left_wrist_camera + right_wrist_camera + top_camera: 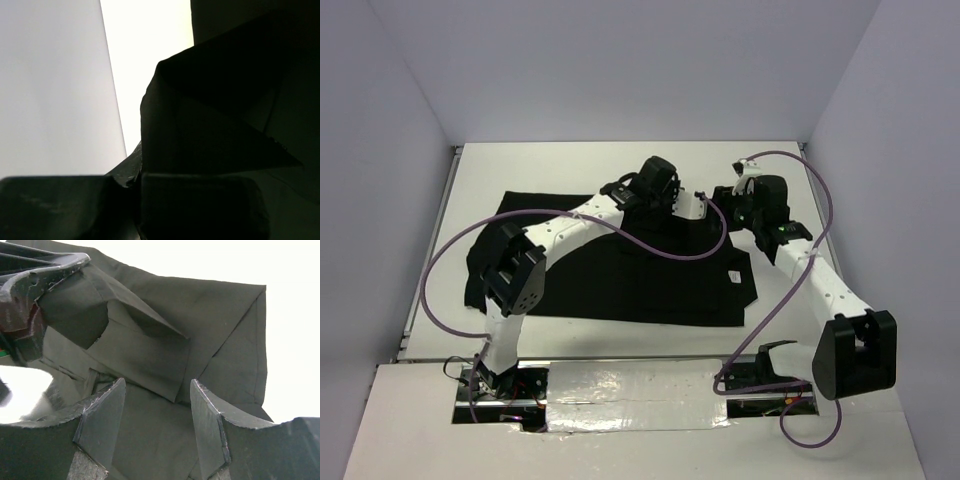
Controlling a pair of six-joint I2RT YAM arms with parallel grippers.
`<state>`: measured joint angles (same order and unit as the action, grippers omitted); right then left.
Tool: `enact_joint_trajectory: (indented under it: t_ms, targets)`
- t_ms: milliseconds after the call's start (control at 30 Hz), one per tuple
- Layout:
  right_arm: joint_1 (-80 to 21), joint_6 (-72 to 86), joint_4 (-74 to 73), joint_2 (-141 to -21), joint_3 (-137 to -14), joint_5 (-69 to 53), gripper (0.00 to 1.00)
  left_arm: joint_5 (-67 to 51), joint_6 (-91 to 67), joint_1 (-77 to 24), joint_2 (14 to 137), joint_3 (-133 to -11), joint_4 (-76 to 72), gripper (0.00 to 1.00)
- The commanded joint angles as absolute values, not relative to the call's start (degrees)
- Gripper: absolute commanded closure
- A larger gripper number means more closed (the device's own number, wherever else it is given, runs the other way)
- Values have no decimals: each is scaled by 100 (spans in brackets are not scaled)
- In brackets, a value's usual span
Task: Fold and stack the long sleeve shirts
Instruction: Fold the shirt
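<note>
- table (620, 165): white, flat matte top, takes up the middle of the top view; blown-out white in both wrist views.
- back wall (620, 60): plain pale grey-lilac, stands at the table's far edge.
- left wall (370, 200), right wall (905, 110): same colour, meet the back wall at the corners and box the table in on both sides.
- rail (428, 250): thin, grey, runs along the table's left edge, between table and left wall.
- silver strip (640, 385): shiny, wrinkled, foil-like, lies across the near table edge, glare on it.
- white board (620, 455): plain, nearest the camera, just below the silver strip.
- left wrist view: grey wall beside the bright table; which wall, can't tell.
</note>
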<state>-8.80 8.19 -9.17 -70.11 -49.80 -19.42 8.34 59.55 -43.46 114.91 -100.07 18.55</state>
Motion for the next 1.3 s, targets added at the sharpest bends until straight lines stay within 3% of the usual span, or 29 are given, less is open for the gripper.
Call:
enact_joint_trajectory:
  t_ms: [0,267,533,633,667,733,833,867,900,1033,1133,1233,1267]
  targets:
    - [-835,1002,-703,-7093,-4983,-1872,38,1247,5739,-4386,11706,-10292,1389,100]
    - [-765,1239,-721,-7269,-4940,-1714,38,1240,5634,-4359,12111,-10854,1898,100]
    - [-686,1301,-712,-7198,-4790,-1731,38,-376,6240,-4298,12041,-11162,3839,89]
    - [-590,1450,-817,-7251,-4790,-1635,38,-1095,6284,-4324,12024,-11180,4341,76]
    - [-545,1581,-1018,-7277,-4834,-1548,37,-1229,6302,-4376,12032,-11162,4542,66]
    - [-439,1687,-1212,-7365,-4869,-1302,36,-1397,6372,-4447,12041,-11127,4815,56]
    - [-308,1854,-1494,-7427,-4887,-1107,34,-1678,6398,-4535,12041,-11206,5500,32]
    - [-290,1881,-1477,-7427,-4878,-1151,34,-1757,6398,-4544,12024,-11250,5676,8]
    - [-299,1942,-1459,-7444,-4861,-1230,34,-1810,6416,-4553,12015,-11372,6104,1]
    - [-386,2346,-1161,-7409,-4729,-1669,39,-1968,6180,-4518,11901,-11785,6855,1]
    - [-720,2592,-705,-7444,-4658,-1915,46,-2223,4860,-4202,11682,-12023,6350,3]
    - [-1037,2724,-545,-7803,-4842,-2144,56,-2530,3220,-3518,11567,-11918,5706,17]
    - [-1081,2794,-467,-7953,-5008,-2223,57,-2592,2895,-3150,11549,-11892,5391,32]
